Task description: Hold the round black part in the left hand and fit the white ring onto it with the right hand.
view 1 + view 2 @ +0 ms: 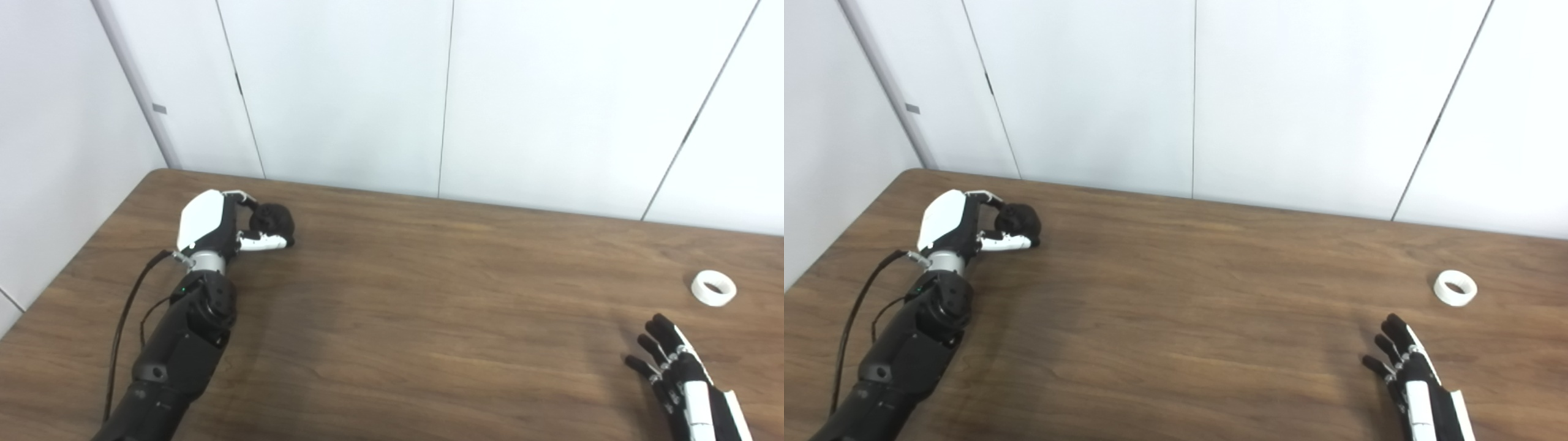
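Note:
The round black part (274,222) is at the far left of the brown table (429,294), and my left hand (223,226) is shut on it, fingers over its top and thumb under its near side, at table level. The white ring (713,288) lies flat on the table at the far right. My right hand (677,373) is open and empty, fingers spread and pointing away, near the table's front right, a short way in front of and left of the ring. The part also shows in the right eye view (1018,220), as does the ring (1455,288).
White wall panels (429,92) stand right behind the table's far edge and along its left side. A black cable (125,312) runs along my left forearm.

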Robot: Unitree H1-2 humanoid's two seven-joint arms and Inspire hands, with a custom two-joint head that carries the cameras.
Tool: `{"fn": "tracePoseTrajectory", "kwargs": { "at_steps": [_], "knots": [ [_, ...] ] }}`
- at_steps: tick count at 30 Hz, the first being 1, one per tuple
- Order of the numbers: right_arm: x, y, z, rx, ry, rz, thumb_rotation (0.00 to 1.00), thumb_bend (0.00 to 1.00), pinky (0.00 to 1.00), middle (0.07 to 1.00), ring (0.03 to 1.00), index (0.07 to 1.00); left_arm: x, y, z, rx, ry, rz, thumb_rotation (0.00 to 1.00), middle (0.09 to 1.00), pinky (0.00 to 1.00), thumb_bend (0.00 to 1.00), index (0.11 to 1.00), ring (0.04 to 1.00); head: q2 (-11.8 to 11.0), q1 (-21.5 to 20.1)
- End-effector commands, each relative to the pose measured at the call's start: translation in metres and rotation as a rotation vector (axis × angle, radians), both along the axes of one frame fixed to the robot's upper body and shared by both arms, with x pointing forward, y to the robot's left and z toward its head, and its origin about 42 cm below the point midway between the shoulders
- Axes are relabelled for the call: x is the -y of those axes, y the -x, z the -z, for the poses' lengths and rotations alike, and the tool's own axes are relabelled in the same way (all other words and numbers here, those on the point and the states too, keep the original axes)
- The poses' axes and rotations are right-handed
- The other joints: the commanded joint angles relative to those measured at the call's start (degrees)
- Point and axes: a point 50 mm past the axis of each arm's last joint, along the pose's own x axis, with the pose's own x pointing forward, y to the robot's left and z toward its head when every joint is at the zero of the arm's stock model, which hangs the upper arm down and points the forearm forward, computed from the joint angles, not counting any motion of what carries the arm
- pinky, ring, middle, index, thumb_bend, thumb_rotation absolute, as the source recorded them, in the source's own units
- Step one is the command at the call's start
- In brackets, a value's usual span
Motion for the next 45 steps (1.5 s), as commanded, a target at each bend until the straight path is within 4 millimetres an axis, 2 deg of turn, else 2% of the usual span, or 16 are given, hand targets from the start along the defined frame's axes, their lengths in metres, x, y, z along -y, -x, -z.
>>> {"fn": "tracePoseTrajectory", "kwargs": {
  "at_steps": [1, 6, 11, 21, 25, 30, 35, 39, 45],
  "knots": [
    [-0.010, 0.011, 0.011, -0.048, -0.031, 0.002, 0.94, 0.58, 0.80, 0.929, 0.915, 0.909, 0.000, -0.003, -0.026, 0.079, -0.041, 0.025, 0.05, 0.785, 1.00, 0.52, 0.485, 0.876, 0.08, -0.11],
    [-0.014, 0.010, 0.009, -0.044, -0.032, 0.001, 0.95, 0.55, 0.81, 0.934, 0.922, 0.912, 0.011, 0.008, -0.029, 0.105, -0.018, 0.067, 0.05, 0.794, 1.00, 0.52, 0.485, 0.881, 0.50, -0.90],
    [-0.020, 0.009, 0.007, -0.044, -0.029, 0.005, 0.95, 0.57, 0.82, 0.933, 0.921, 0.910, 0.021, 0.020, -0.033, 0.095, -0.035, 0.106, 0.05, 0.795, 0.98, 0.52, 0.487, 0.878, 1.09, -1.84],
    [-0.030, 0.008, 0.000, -0.042, -0.044, 0.003, 0.95, 0.53, 0.85, 0.935, 0.925, 0.911, 0.058, 0.055, -0.047, 0.059, -0.067, 0.253, 0.05, 0.795, 1.00, 0.52, 0.487, 0.883, 2.65, -3.63],
    [-0.033, 0.006, -0.002, -0.045, -0.020, 0.009, 0.97, 0.52, 0.86, 0.937, 0.925, 0.913, 0.072, 0.065, -0.044, 0.057, -0.090, 0.305, 0.05, 0.790, 1.00, 0.52, 0.487, 0.889, 3.13, -4.33],
    [-0.038, 0.005, -0.006, -0.043, -0.011, 0.010, 0.99, 0.54, 0.97, 0.939, 0.944, 0.914, 0.094, 0.080, -0.035, 0.061, -0.128, 0.393, 0.05, 0.783, 1.00, 0.52, 0.487, 0.888, 3.81, -5.34],
    [-0.042, 0.004, -0.009, -0.042, -0.005, 0.016, 0.99, 0.56, 0.96, 0.931, 0.939, 0.903, 0.119, 0.099, -0.022, 0.065, -0.134, 0.476, 0.05, 0.783, 1.00, 0.52, 0.486, 0.888, 4.98, -6.66],
    [-0.045, 0.003, -0.012, -0.042, -0.008, 0.018, 1.00, 0.55, 0.97, 0.932, 0.939, 0.904, 0.137, 0.111, -0.018, 0.062, -0.130, 0.519, 0.06, 0.784, 1.00, 0.52, 0.487, 0.884, 5.62, -7.17],
    [-0.049, 0.001, -0.018, -0.033, -0.022, 0.017, 1.00, 0.54, 0.93, 0.936, 0.945, 0.910, 0.166, 0.131, -0.011, 0.052, -0.084, 0.578, 0.06, 0.787, 1.00, 0.52, 0.487, 0.886, 6.90, -7.97]
  ]
}}
